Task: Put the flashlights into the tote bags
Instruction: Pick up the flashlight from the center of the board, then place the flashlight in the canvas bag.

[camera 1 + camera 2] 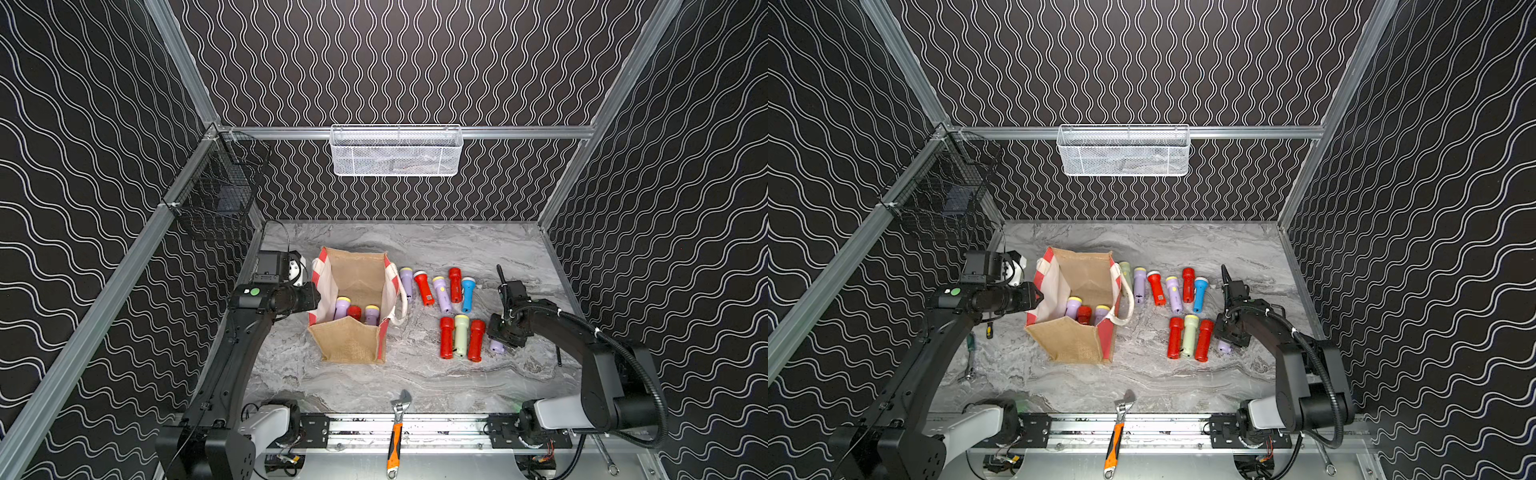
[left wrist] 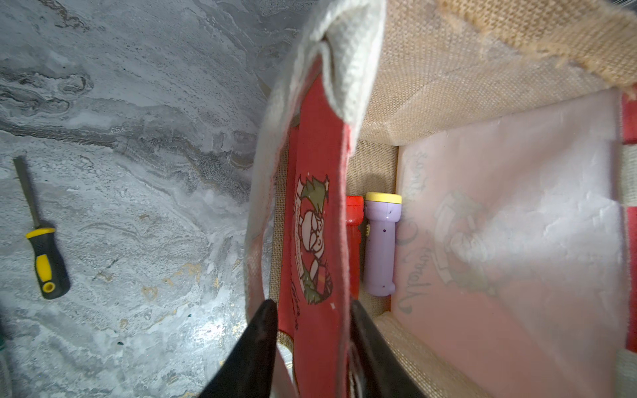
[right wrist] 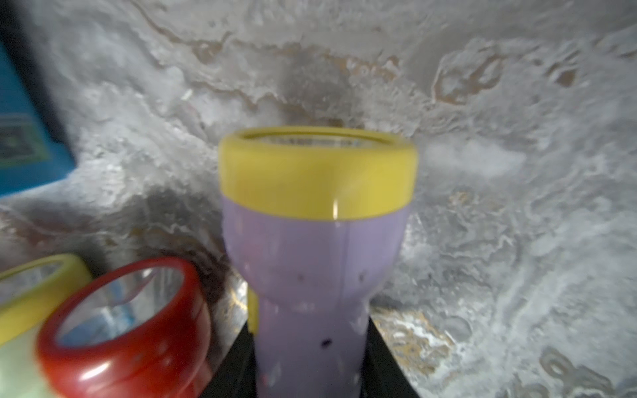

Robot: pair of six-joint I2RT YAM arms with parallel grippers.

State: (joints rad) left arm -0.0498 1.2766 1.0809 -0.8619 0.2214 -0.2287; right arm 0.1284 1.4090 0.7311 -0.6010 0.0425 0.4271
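The tan jute tote bag [image 1: 353, 345] stands open left of centre, with two lilac flashlights [image 1: 342, 309] and a red one [image 1: 354, 312] inside. My left gripper [image 2: 312, 306] is part open around the bag's red side panel [image 2: 317, 213] and reaches in from the left in a top view [image 1: 311, 297]. Several flashlights lie right of the bag, among them a blue one [image 1: 467, 294] and a pale green one [image 1: 461, 336]. At that group's right end, my right gripper [image 3: 312, 327] is shut on the handle of a lilac, yellow-rimmed flashlight [image 3: 317, 241], low over the table [image 1: 496, 345].
An orange-handled wrench [image 1: 397, 432] lies at the front edge. A yellow-and-black screwdriver [image 2: 44, 255] and a small spanner [image 1: 970, 357] lie left of the bag. A white mesh basket [image 1: 395, 151] hangs on the back wall. A black wire basket [image 1: 216, 195] hangs at the left.
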